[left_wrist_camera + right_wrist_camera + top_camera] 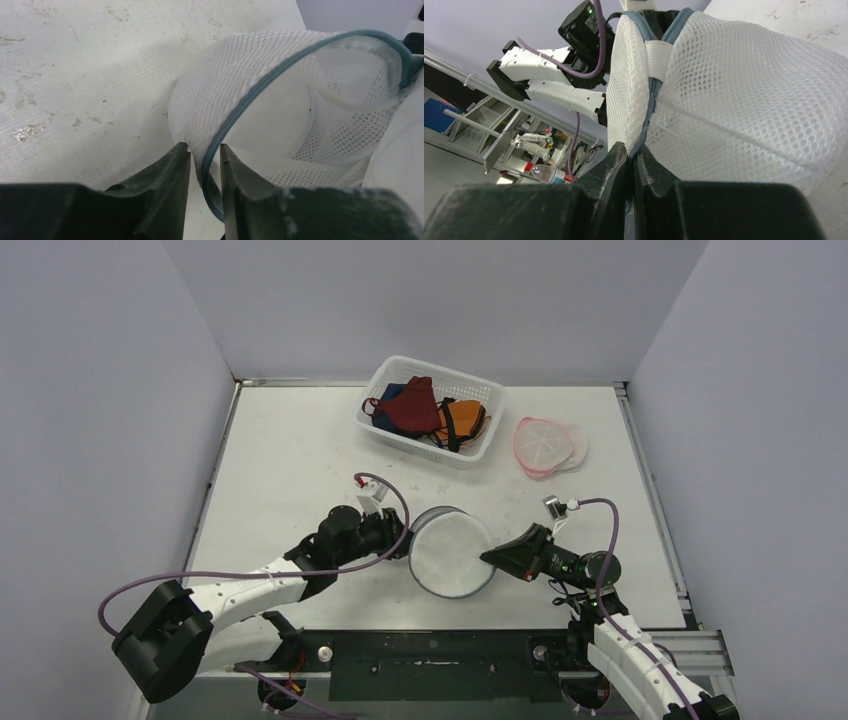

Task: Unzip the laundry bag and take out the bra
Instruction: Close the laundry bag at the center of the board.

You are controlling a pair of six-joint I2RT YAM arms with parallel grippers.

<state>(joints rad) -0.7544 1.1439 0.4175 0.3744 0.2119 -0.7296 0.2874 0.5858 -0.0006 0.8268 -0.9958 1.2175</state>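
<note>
One gaping laundry bag (225, 85), visible in all three views

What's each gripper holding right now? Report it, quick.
Left gripper: jaws straddle the laundry bag at its teal zipper edge; grip cannot be told.
Right gripper: shut on the laundry bag's zipper seam.

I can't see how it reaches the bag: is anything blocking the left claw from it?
Nothing visible does. The left gripper straddles the teal zipper edge of the laundry bag, and the right gripper pinches its opposite side.
</note>
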